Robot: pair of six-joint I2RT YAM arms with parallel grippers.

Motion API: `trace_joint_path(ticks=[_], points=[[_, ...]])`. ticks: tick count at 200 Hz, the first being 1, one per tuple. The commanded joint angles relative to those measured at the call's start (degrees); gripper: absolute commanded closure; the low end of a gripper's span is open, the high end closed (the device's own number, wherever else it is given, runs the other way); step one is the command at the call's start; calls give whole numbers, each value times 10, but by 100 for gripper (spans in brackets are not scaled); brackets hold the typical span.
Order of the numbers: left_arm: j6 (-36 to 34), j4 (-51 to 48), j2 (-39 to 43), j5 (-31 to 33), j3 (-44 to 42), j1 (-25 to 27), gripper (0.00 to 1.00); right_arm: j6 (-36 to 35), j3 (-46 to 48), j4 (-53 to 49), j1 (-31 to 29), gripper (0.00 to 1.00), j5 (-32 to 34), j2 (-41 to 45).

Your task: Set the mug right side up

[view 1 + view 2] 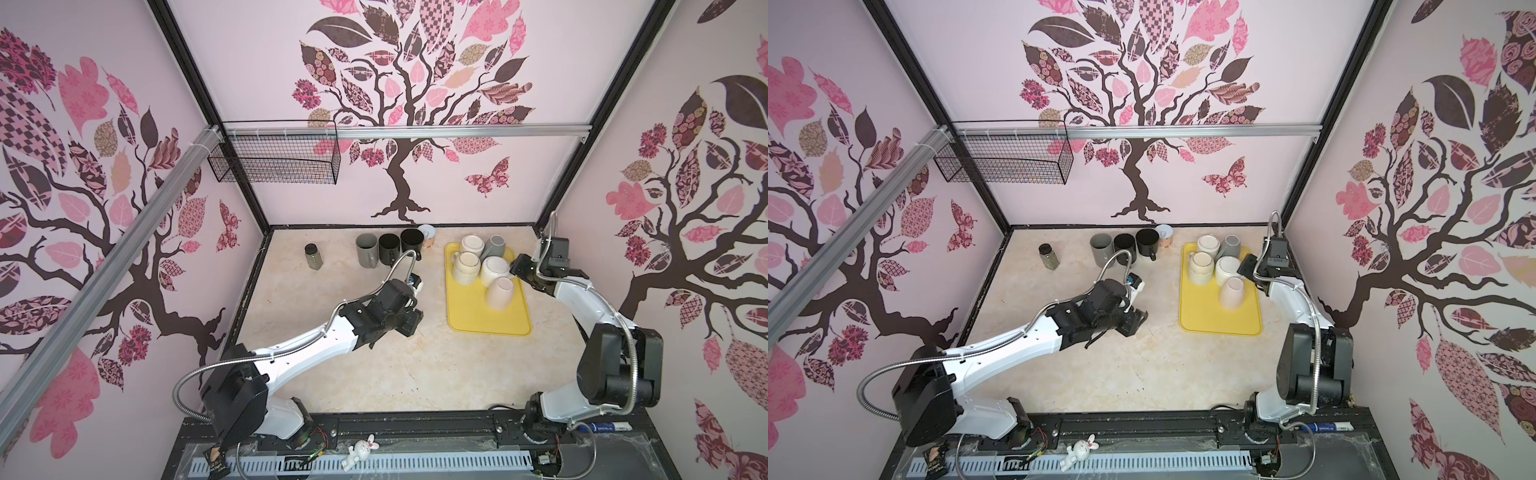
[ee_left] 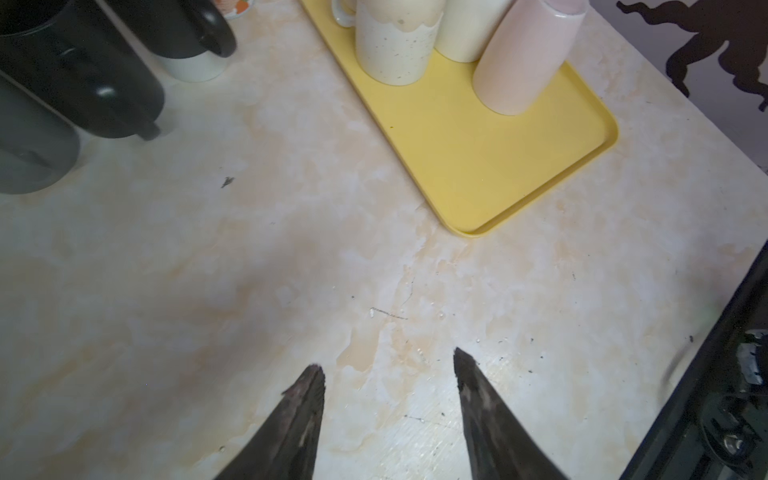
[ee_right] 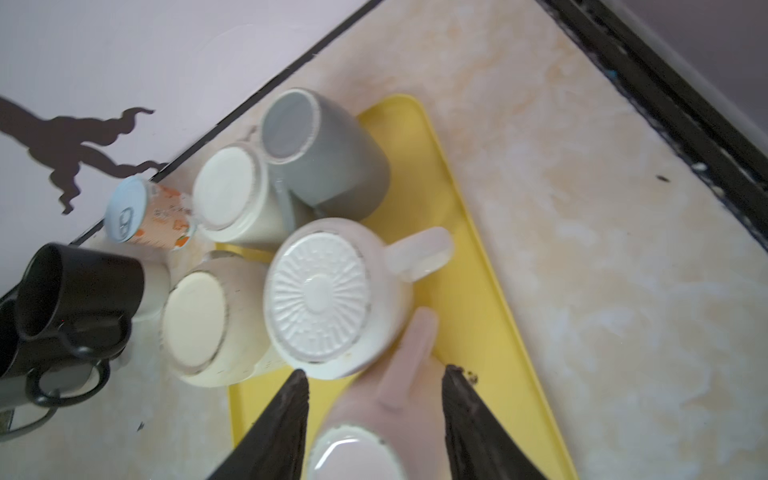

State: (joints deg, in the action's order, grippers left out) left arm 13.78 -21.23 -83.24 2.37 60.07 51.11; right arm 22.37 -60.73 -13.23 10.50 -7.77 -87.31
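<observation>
Several mugs stand upside down on a yellow tray (image 1: 490,324) (image 3: 478,311). Nearest the front is a pink mug (image 1: 500,293) (image 1: 1232,293) (image 3: 399,399), base up. My right gripper (image 3: 376,370) (image 1: 515,268) hangs over it, open. The pink mug sits between the fingers with a gap on each side. A white mug with a ribbed base (image 3: 320,295) stands just beyond the fingertips. My left gripper (image 2: 387,359) (image 1: 411,322) is open over bare table left of the tray, holding nothing.
At the back, left of the tray, stand an upright grey mug (image 1: 367,249), two black mugs (image 1: 389,248), a small can (image 1: 428,235) and a jar (image 1: 312,256). A wire basket (image 1: 274,160) hangs on the back wall rail. Walls enclose three sides.
</observation>
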Motion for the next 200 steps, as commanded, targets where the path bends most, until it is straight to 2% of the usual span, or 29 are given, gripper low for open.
trace_joint_path(ticks=[1, 50, 145, 169, 200], points=[[18, -4, -20, -20, 46, 9, 46, 14, -23, 27, 3, 46, -45, -25], [29, -10, -25, -26, 32, 11, 46, 19, -15, 7, 3, 49, -97, -80], [31, -2, -49, -50, 26, 14, 47, 40, 115, 33, -8, 49, -121, 16], [26, 5, -78, -55, 42, 36, 48, 38, 132, 31, -13, 48, -108, 53], [34, 33, -147, -52, 100, 86, 49, 22, 98, 5, -13, 46, -75, 72]])
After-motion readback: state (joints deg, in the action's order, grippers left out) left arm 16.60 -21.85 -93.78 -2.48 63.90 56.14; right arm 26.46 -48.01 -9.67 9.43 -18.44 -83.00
